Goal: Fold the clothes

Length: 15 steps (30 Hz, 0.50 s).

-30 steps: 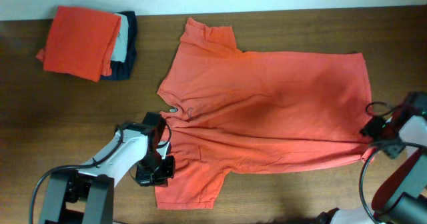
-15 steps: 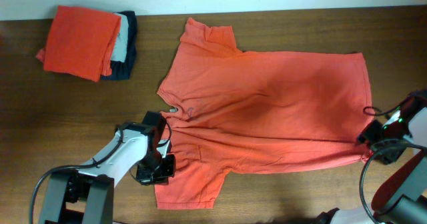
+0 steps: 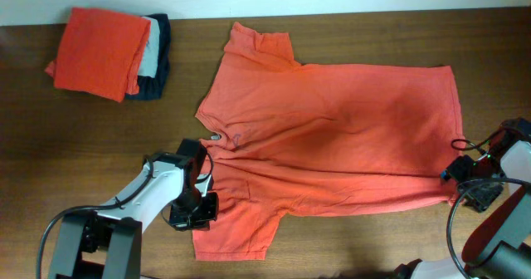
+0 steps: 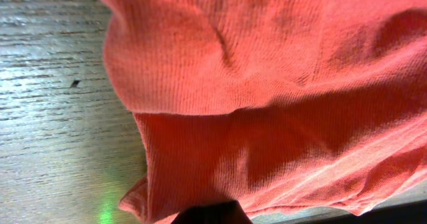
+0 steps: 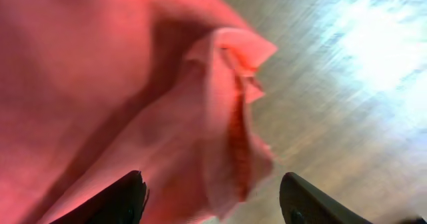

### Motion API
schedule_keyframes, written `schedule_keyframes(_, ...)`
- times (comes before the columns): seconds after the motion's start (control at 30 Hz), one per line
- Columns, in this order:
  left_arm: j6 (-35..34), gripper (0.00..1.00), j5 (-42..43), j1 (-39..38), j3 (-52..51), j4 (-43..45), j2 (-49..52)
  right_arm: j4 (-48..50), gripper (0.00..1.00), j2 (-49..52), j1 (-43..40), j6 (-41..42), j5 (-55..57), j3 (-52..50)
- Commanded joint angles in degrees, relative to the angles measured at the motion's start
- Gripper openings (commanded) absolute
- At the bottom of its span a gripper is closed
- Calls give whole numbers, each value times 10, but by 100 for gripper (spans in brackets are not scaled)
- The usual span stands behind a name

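The clothes, one coral-red T-shirt (image 3: 332,138), lie spread on the wooden table with the plain face up, collar to the left and hem to the right. My left gripper (image 3: 192,208) is shut on the T-shirt at the near sleeve, below the collar. In the left wrist view the cloth (image 4: 267,84) fills most of the frame and covers all but a dark tip of the gripper (image 4: 207,214). My right gripper (image 3: 461,178) stands open at the near hem corner. In the right wrist view that bunched corner (image 5: 227,117) lies between its fingers (image 5: 127,197), right gripper (image 5: 217,204).
A stack of folded garments (image 3: 104,51), orange on top with grey and navy beneath, sits at the back left. The table's far edge (image 3: 373,12) meets a white wall. A black cable (image 3: 465,134) loops by the right arm.
My right gripper has shifted a little toward the front edge and in toward the hem corner, its jaws staying about as open as before. The left gripper and the T-shirt have not moved.
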Motion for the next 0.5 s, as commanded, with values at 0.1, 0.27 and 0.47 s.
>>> schedule_keyframes(0.1,9,1,7,1,-3,0,0,0,65,-3,-2,35,21,-4)
schedule_keyframes(0.27,9,2,7,1,-3,0,0,5,31,-3,-2,36,10,-12)
schedule_keyframes(0.47,9,2,7,1,-3,-5,0,17,4,-3,-2,35,-5,-12)
